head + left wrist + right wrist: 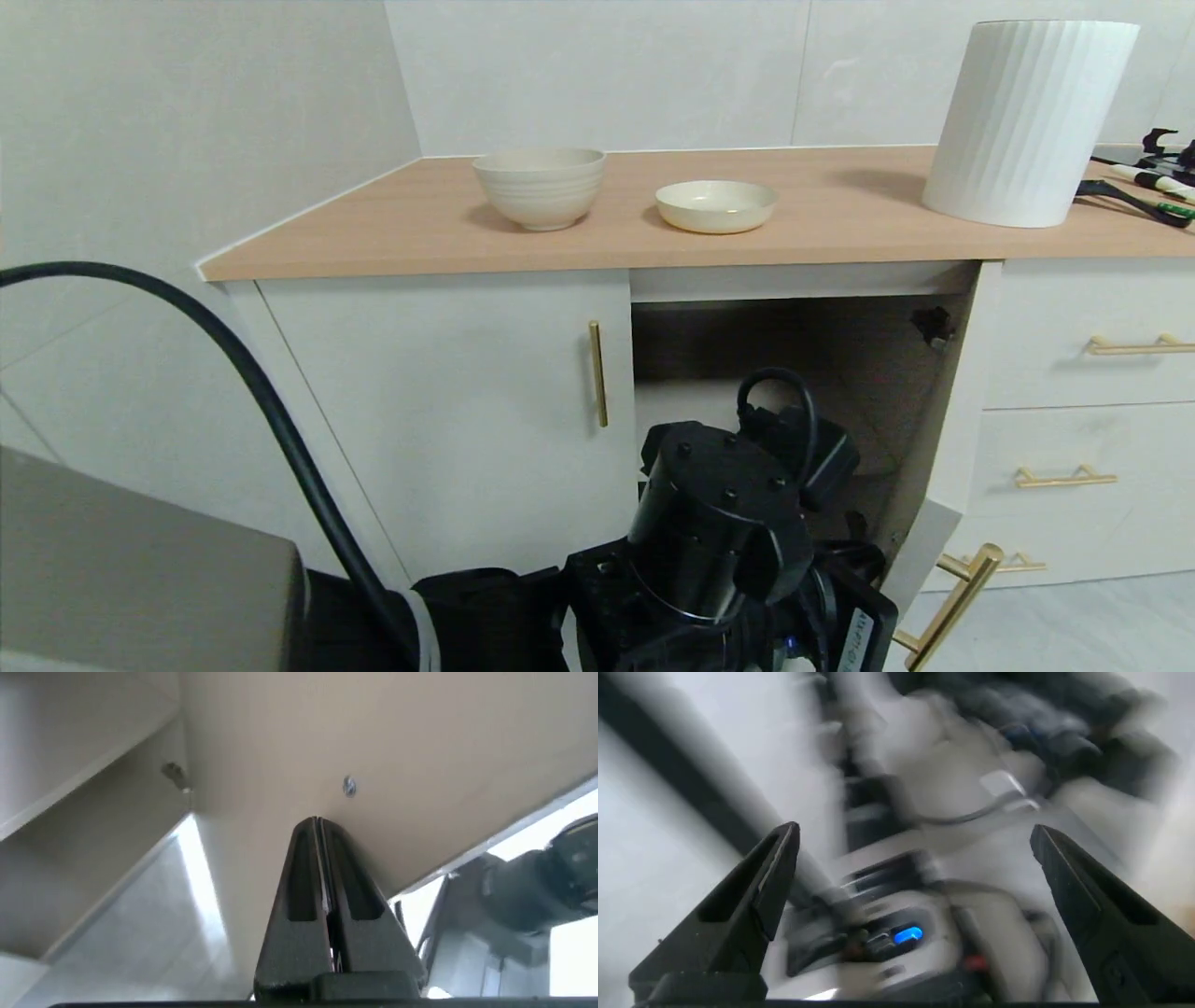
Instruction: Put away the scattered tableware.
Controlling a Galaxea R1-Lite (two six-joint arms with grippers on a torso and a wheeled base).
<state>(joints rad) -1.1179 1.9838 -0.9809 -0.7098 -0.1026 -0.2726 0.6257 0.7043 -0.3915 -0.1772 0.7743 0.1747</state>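
A ribbed beige bowl (540, 187) stands on the wooden countertop (840, 224), towards its left end. To its right lies a shallow cream dish (716, 205). Both are upright and untouched. A black arm (719, 532) sits low in front of the open cabinet compartment (794, 373), well below the counter. My left gripper (319, 826) is shut with nothing between its fingers, close to a beige panel with a screw (348, 786). My right gripper (915, 854) is open, with a blurred tangle of robot parts and cables beyond it.
A tall white ribbed cylinder (1027, 121) stands at the counter's right, with small tools (1153, 187) beyond it. The left cabinet door (448, 420) is closed; the right door (943, 569) swings out low. Drawers with gold handles (1134, 346) are at the right.
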